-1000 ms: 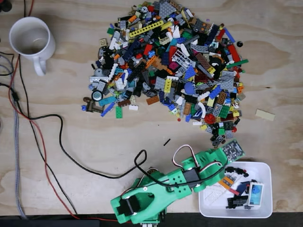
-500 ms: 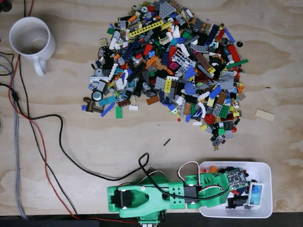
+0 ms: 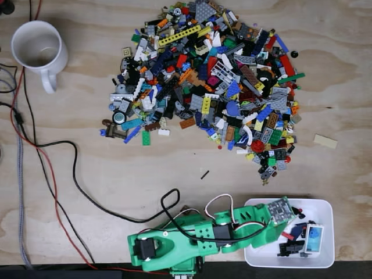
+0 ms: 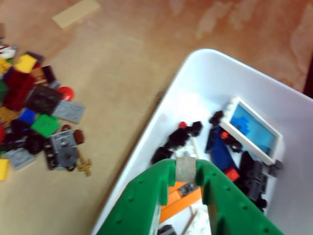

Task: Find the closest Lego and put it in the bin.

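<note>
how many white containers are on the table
2: the mug at upper left of the fixed view, and the bin at lower right, holding Lego pieces beside the green gripper.

The pale, grainy matt plywood table (image 3: 87, 174) carries a smooth glossy white plastic rectangular bin (image 3: 326, 232), a shiny white glazed ceramic mug (image 3: 38, 49) at ten o'clock, and a matt green plastic gripper (image 4: 185, 169).

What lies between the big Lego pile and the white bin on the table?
In the fixed view, mostly bare wood separates the Lego pile from the bin; a few stray pieces trail toward it.
</note>
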Robot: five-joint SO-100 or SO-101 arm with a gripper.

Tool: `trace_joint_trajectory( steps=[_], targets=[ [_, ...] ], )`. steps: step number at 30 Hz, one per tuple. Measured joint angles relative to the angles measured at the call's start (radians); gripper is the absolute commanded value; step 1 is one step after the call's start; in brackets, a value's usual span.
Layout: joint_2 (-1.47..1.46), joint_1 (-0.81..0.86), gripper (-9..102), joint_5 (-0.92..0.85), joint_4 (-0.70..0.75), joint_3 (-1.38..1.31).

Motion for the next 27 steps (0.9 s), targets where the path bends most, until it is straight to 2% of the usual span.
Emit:
trace_joint_trajectory(
  steps=[4,8,16,21,27],
  targets=[
    [0.160,-0.295,0,0.043,0.138,0.000],
    [0.278,-0.699,0,0.101,0.333,0.057],
    [0.531,-1.267,0,0.344,0.480,0.367],
    [0.558,-1.427,0,0.436,0.472,0.439],
    [0.558,-1.453,0,0.448,0.436,0.477]
  ],
)
